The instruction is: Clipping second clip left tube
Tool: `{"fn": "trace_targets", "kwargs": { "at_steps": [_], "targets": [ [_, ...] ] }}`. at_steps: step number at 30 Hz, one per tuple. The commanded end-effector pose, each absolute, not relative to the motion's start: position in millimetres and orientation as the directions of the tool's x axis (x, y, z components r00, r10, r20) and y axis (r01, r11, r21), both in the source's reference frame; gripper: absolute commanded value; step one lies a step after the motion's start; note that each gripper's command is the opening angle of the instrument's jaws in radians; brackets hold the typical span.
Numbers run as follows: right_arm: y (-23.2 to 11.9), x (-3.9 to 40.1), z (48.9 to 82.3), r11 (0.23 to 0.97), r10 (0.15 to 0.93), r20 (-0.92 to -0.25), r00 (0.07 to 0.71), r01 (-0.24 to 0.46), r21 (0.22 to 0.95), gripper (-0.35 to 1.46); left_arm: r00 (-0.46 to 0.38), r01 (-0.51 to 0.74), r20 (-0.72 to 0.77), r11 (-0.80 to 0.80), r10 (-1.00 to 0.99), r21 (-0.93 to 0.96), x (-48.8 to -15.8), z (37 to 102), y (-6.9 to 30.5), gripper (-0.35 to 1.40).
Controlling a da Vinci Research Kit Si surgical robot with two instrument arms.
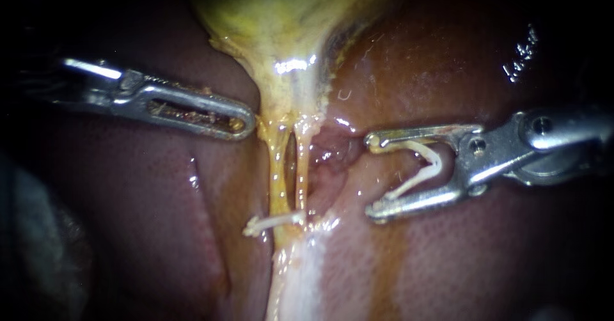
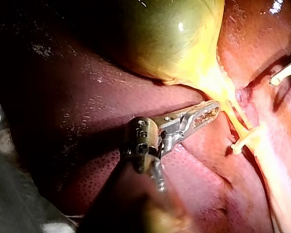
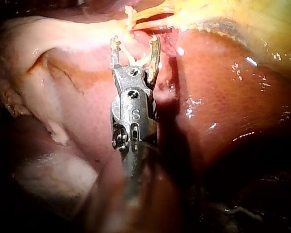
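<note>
Glistening reddish-brown liver (image 1: 460,263) is filling the background, and the yellow-green sac of the gallbladder (image 1: 288,14) is narrowing toward the near side into two thin, wet yellow tubes. The left tube (image 1: 277,167) is running just beside the right tube (image 1: 302,167), with a narrow gap between them. One closed white plastic clip (image 1: 272,223) is already sitting across its near end. The strand is looking soft, slick and easy to tear, so I judge it should be straddled squarely on its bare middle stretch, beyond the seated clip, and never tugged. The left instrument (image 1: 246,124), its slotted steel jaws lying together, is resting its tip against the gallbladder's neck. The right instrument (image 1: 376,178), apart from the tubes on the right, is carrying one spread V-shaped white clip (image 1: 435,165), cradled from both sides by its parted jaws. Counted: two tubes, two clips, two instruments.
</note>
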State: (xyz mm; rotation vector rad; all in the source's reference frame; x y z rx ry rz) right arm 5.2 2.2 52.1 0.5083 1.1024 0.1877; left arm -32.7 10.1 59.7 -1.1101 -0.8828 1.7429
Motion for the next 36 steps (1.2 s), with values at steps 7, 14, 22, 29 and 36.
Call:
{"fn": "trace_targets", "kwargs": {
  "at_steps": [7, 14, 22, 29, 36],
  "targets": [
    [2.1, 5.2, 52.1, 0.87, 0.39, -0.803, 0.45, 0.106, 0.482, 0.5, -0.225, -0.288, -0.304, -0.361, 0.926, -0.887, -29.5, 55.6, 11.3, -0.35],
    [1.9, 6.1, 51.7, 0.865, 0.392, -0.803, 0.448, 0.117, 0.487, 0.5, -0.218, -0.295, -0.298, -0.353, 0.93, -0.888, -29.1, 53.5, 11.5, -0.35],
    [0.5, 10.6, 51.4, 0.802, 0.505, -0.745, 0.436, 0.082, 0.592, 0.5, -0.217, -0.297, -0.299, -0.354, 0.929, -0.887, -29.3, 53.8, 11.4, -0.35],
    [-0.8, 14.4, 52.3, 0.738, 0.596, -0.698, 0.396, 0.071, 0.671, 0.5, -0.216, -0.298, -0.299, -0.354, 0.93, -0.887, -29.4, 53.6, 11.3, -0.35],
    [-1.2, 15.6, 54.2, 0.706, 0.632, -0.662, 0.403, 0.051, 0.706, 0.5, -0.215, -0.298, -0.299, -0.354, 0.93, -0.886, -29.6, 53.6, 11.2, -0.35]
  ]
}}
